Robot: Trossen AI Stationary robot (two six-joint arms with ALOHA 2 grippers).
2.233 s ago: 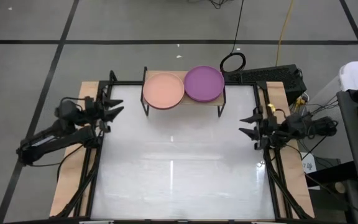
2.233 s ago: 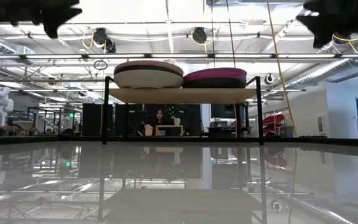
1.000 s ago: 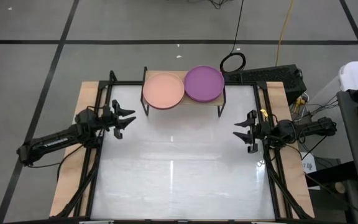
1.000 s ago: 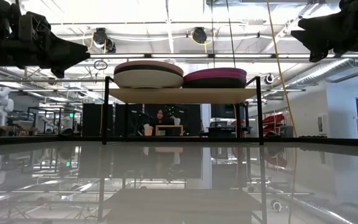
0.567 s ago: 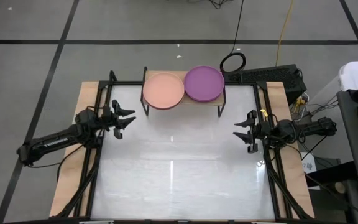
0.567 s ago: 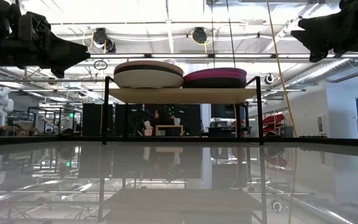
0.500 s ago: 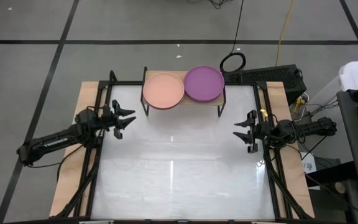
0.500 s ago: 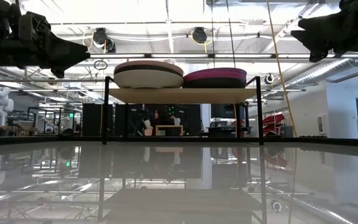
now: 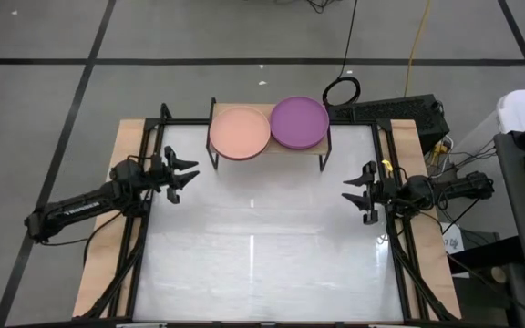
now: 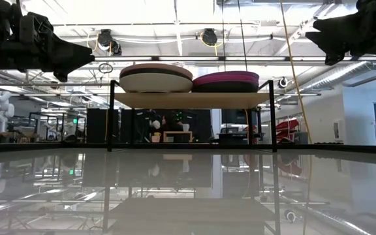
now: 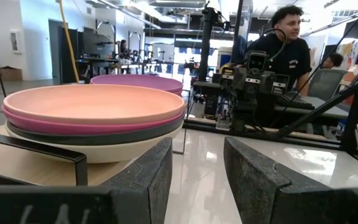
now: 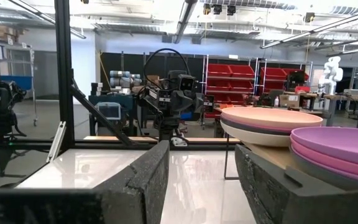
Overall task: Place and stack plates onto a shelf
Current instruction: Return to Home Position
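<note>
1. high view: the shelf [image 9: 290, 151] stands at the far edge of the table [image 9: 262, 264], its long axis running left to right across it. on it lie two piles side by side, flat and face up and touching at the rims: the salmon-topped stack [image 9: 240, 133] on the left half, the purple-topped stack [image 9: 299, 122] on the right. only the top plate of each shows from here. the left gripper [image 9: 188, 176] hangs over the table's left edge and the right gripper [image 9: 354, 191] over its right edge. both point inward, are part open and hold nothing, well apart from the shelf.
2. low view: the board sits level on thin black legs. the left pile shows pale and dark bands, the right magenta over a dark one; counting plates here is hard. both grippers are dark shapes cut off at the upper corners.
3. left wrist view: the two fingers [image 11: 148, 180] stand apart with only table between them. the near pile reads salmon, pink, dark grey, beige from the top down. the purple pile is mostly hidden behind it. a person [image 11: 284, 43] sits beyond the right arm.
4. right wrist view: the fingers are part open, empty. the purple pile is cut off at the frame edge, so its lowest plate is seen only in part.
</note>
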